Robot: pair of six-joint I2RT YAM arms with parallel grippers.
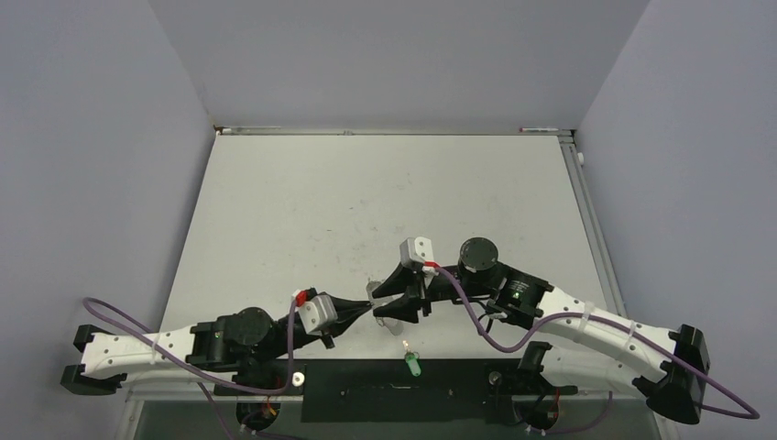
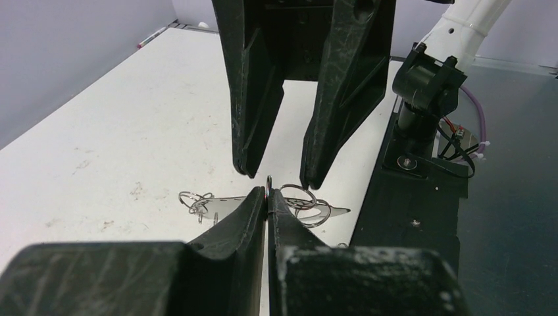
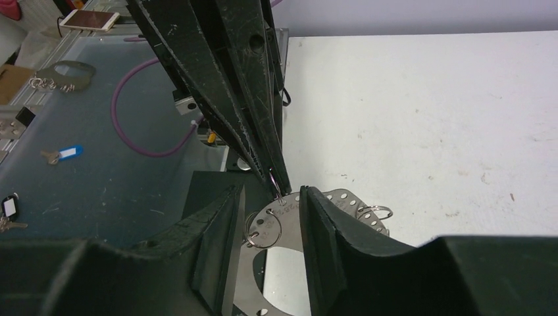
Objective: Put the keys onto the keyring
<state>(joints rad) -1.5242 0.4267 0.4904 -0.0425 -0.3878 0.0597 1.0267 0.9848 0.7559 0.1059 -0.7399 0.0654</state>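
Note:
The keyring (image 3: 337, 199), a flat grey metal ring with punched holes and small wire loops on its rim, hangs in the air above the white table near the front edge. My left gripper (image 2: 268, 192) is shut on one upright wire loop at the ring's rim. My right gripper (image 3: 270, 195) stands open directly over the ring, one finger on each side of that loop, with the ring passing under its fingers (image 3: 322, 243). In the top view the two grippers meet tip to tip over the keyring (image 1: 377, 291). The green key (image 1: 414, 366) lies apart on the black base plate, nearer to me.
The black base plate (image 1: 366, 390) runs along the table's near edge between the arm bases. A purple cable (image 3: 131, 125) hangs beside the left arm. Below the table's edge lie a blue-tagged key (image 3: 66, 153), another ring (image 3: 66, 71) and a phone (image 3: 92, 20).

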